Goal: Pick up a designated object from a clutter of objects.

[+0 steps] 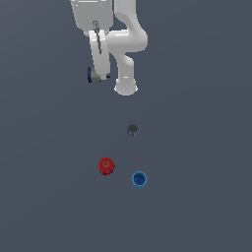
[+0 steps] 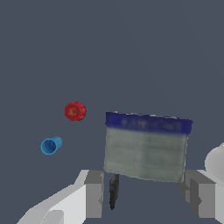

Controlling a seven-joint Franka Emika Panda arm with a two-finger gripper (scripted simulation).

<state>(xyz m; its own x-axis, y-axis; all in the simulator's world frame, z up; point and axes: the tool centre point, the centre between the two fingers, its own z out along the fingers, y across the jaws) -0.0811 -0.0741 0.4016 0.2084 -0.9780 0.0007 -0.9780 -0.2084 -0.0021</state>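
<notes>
Here the grey-and-blue piece (image 2: 145, 148) sits between the 2 fingers (image 2: 93, 192) of the gripper (image 1: 97, 76), clamped from both sides and lifted well clear of the dark floor (image 1: 197, 197). In the wrist view it reads as a broad grey block with a dark blue band along the edge farthest from the fingers; its long axis runs across the gap from one finger to the other, slightly tilted, and the blue edge faces away from the wrist. In the exterior view only a small blue-and-grey bit shows at the fingertips, blue toward the exterior view's left.

The white arm (image 1: 125, 44) hangs from the upper edge of the exterior view, its elbow bent toward the exterior view's right and the hand pointing down.

Below on the floor lie 3 loose items, well apart from one another: a dark grey round object (image 1: 132, 129), a red ball (image 1: 106, 166) and a bright-blue cup (image 1: 139, 179), the cup standing upright.
</notes>
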